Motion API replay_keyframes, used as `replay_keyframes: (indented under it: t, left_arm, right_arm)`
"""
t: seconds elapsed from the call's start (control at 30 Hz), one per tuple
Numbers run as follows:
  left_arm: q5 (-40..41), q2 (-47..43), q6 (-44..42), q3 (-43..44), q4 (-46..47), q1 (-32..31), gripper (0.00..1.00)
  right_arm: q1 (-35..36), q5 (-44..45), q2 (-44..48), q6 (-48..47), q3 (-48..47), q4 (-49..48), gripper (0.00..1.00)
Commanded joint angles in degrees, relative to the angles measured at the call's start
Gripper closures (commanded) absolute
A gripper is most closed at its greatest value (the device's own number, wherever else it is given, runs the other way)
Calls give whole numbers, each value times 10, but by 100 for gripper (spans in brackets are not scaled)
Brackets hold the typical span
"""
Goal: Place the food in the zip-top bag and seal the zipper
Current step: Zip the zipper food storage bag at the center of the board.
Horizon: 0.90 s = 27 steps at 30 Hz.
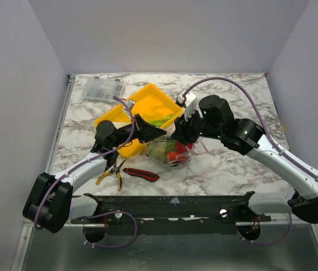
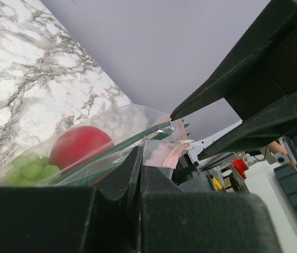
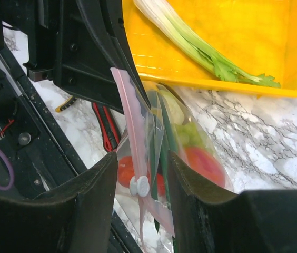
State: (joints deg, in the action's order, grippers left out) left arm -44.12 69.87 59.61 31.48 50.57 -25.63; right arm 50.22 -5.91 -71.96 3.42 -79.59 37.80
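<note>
At the middle of the marble table (image 1: 71, 118), just in front of the yellow tray (image 3: 275, 31), the zip-top bag (image 1: 169, 151) sits between the two arms with its belly on the surface and its mouth edge raised. The left gripper (image 1: 158, 131) has its jaws pressed together on one end of that edge, pinching the clear film right at the pink zipper (image 3: 135, 132), so the strip hangs taut from its tips. The right gripper (image 1: 180, 134) faces it from the other side, and its fingers (image 3: 93, 200) stand spread, one on each side of the zipper. The small white slider (image 3: 139, 185) sits in the gap between them, and whether either pad touches the film cannot be told. Through the plastic a red tomato (image 2: 80, 147) and a bunch of green grapes (image 2: 30, 169) show, packed low in the bag. One celery stalk lies in the tray, outside the bag. Yellow-handled pliers (image 1: 113, 172) and a red-black utility knife (image 1: 142, 174) lie on the table near the left arm, and a clear box (image 1: 104, 87) rests at the far left corner
</note>
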Motion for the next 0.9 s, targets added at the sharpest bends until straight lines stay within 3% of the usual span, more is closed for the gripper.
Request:
replay_keyframes:
  t: [0.0,0.33,0.53,0.63,0.67,0.77,0.87]
  left_arm:
    - [-1,-5,2,17,9,-2,100]
    - [1,-14,2,16,-2,-1,100]
    - [-2,-24,-11,18,-23,0,100]
    - [11,-48,-70,31,-115,1,100]
    - [22,-60,-99,37,-152,1,98]
    - [53,-111,-208,60,-269,-5,64]
    - [119,-175,-317,61,-332,-9,41]
  right_arm:
    - [7,-8,30,-48,17,24,54]
    - [14,9,33,-75,43,15,59]
    - [16,29,26,-77,40,12,85]
    - [16,24,34,-76,37,5,99]
    - [16,24,33,-76,36,5,100]
    - [16,25,27,-79,27,6,100]
    - [16,16,21,-90,23,1,100]
